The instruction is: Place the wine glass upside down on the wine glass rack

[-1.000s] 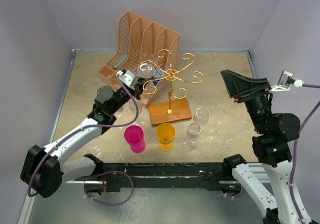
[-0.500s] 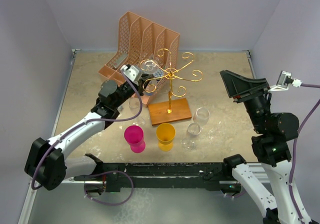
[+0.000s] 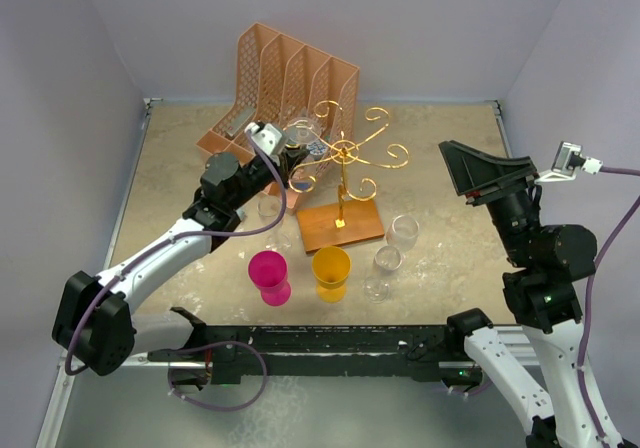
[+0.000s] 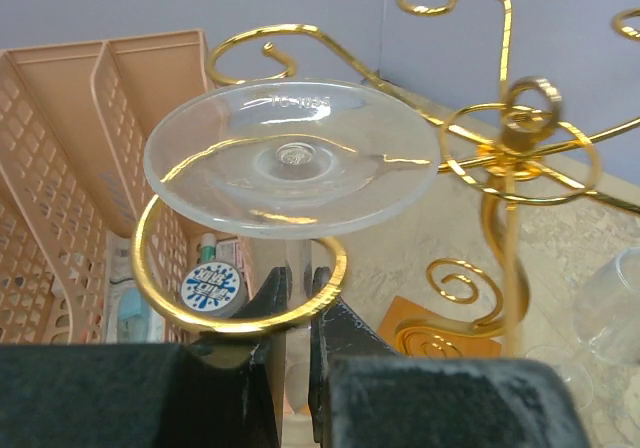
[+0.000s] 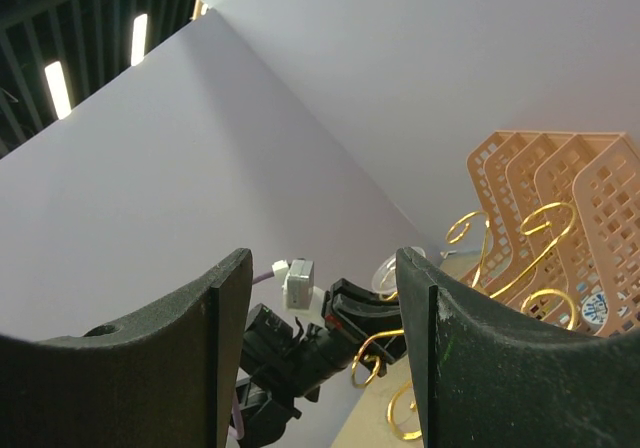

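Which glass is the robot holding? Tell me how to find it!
Find the gold wire rack in front of the peach organizer. At its left side the left gripper pinches a clear wine glass by the stem. Only this glass is upside down in the air, round foot above a gold loop; the other clear glasses are on the table.
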Motion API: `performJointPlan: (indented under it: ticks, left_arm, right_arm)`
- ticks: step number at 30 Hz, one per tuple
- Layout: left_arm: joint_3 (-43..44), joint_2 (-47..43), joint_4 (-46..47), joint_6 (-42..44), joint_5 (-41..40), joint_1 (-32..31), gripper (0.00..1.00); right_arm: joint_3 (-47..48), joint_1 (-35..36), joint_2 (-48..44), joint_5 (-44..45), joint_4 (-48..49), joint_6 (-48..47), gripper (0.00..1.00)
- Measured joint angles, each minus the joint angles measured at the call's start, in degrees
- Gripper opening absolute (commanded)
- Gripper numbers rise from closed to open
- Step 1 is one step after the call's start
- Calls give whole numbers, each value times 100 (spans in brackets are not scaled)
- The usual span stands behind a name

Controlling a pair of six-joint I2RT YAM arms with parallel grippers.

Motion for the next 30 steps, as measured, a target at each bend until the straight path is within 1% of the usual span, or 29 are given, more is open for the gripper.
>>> performJointPlan:
  ticks: [5, 9, 20, 25, 29, 30]
  left_arm:
    - [20, 13, -219, 48, 251, 0, 0]
    - [20, 13, -280, 44, 243, 0, 0]
    - [-39, 0, -31, -162, -654, 0, 0]
    - [-317, -160, 140, -188, -981, 0, 0]
    - [-601, -393, 358, -221, -1095, -2, 0]
    - [-664, -457, 407, -223, -1093, -2, 1]
  right_arm:
    - [0, 0, 0, -17, 0, 2, 61]
    - [-4, 0, 0, -26, 0, 4, 61]
    - [-83, 0, -2, -28, -2, 42, 61]
    - [-87, 0, -7, -28, -4, 48, 61]
    - [-101, 0, -15, -31, -2, 63, 61]
    - [-105, 0, -20, -31, -4, 66, 61]
